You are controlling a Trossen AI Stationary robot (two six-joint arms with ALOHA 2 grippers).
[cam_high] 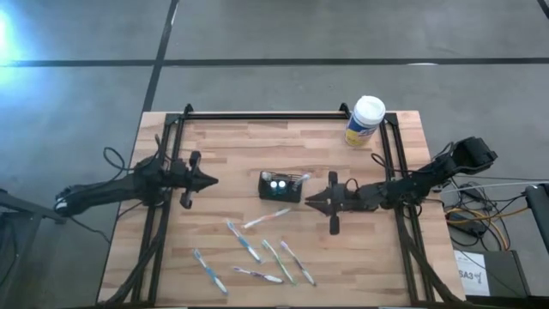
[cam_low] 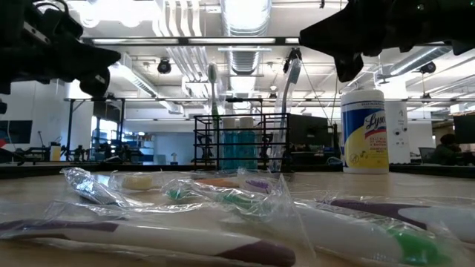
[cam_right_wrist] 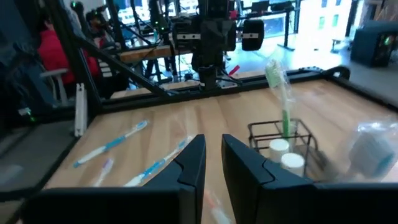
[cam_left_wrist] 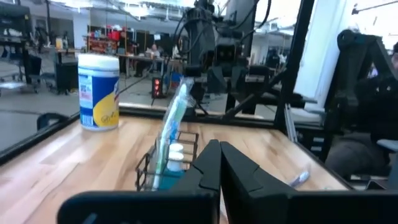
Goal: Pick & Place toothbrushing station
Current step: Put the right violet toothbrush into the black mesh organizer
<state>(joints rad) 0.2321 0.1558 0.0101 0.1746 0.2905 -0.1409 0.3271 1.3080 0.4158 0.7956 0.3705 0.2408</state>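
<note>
Station (cam_high: pixel 282 186) between both empty end effectors.

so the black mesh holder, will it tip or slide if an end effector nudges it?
Likely slides: the black mesh holder looks light, open wire on smooth wood. Probably tippy too: the toothbrush inside stands well above its rim, leaning. A low grasp seems safer.

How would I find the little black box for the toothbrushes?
Look at the middle of the wooden table, between the two robot arms. The black mesh box sits there, toothbrushes standing in it, unlike the loose wrapped toothbrushes lying flat nearer the front.
</note>
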